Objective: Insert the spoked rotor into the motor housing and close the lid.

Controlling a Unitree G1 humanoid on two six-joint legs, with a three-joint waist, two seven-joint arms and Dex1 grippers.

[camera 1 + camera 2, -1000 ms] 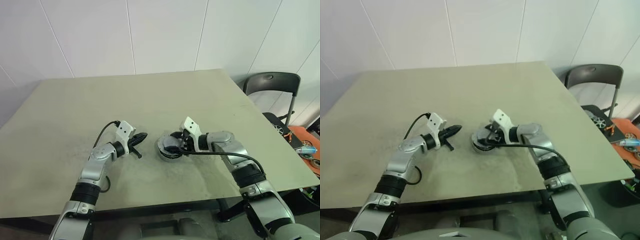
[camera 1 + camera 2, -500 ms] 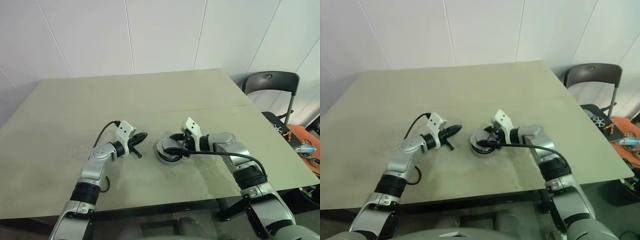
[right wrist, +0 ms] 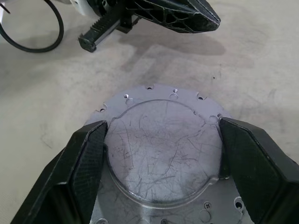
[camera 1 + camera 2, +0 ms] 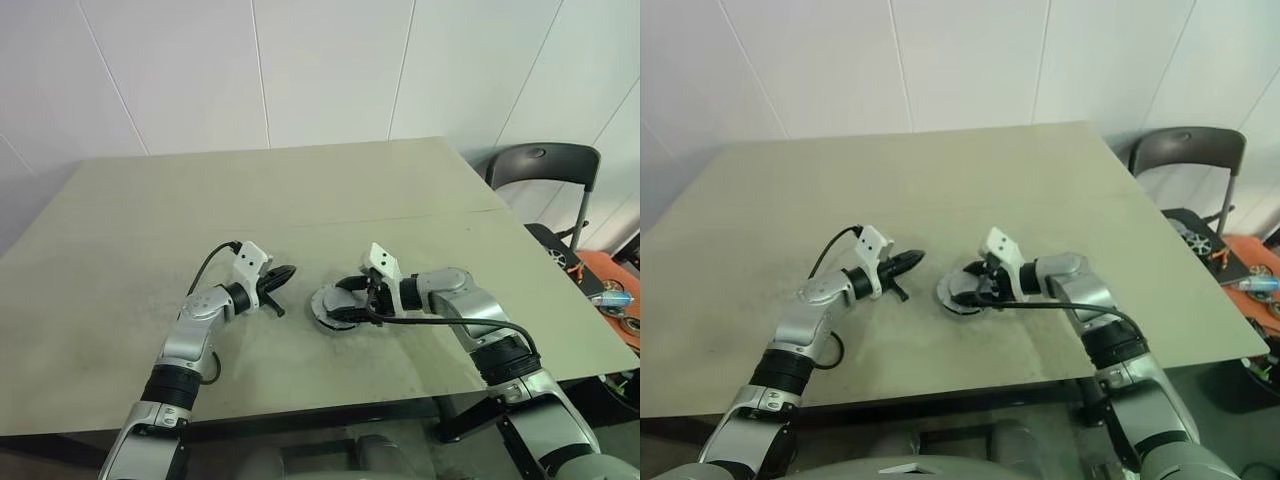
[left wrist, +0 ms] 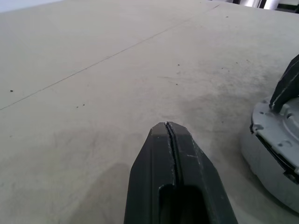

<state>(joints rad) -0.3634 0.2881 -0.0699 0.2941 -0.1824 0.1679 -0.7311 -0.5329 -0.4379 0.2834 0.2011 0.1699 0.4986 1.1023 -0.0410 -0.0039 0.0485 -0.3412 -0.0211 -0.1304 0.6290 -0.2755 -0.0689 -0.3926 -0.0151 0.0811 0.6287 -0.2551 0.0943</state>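
The lid (image 3: 163,168) lies flat near the centre of the counter (image 4: 150,200), a scratched grey-silver disc with small holes round its rim. From the head views it appears to sit on a low round body, most likely the motor housing, though no coils or rotor can be seen under it. The right gripper (image 3: 161,163) reaches in from three o'clock and straddles the lid, its black fingers (image 3: 79,168) spread wide and standing at the raised centre's edges on either side; whether they press on it cannot be told. The left gripper (image 5: 170,154) hangs just beside the lid at nine o'clock, its jaws pressed fully together and holding nothing.

The step in hand looks like seating the lid. To do it well, the right gripper should keep the disc level and centred, so that no edge rides up. Any press should go straight down and evenly. The left gripper could steady the body from nine o'clock should it slide on the counter.
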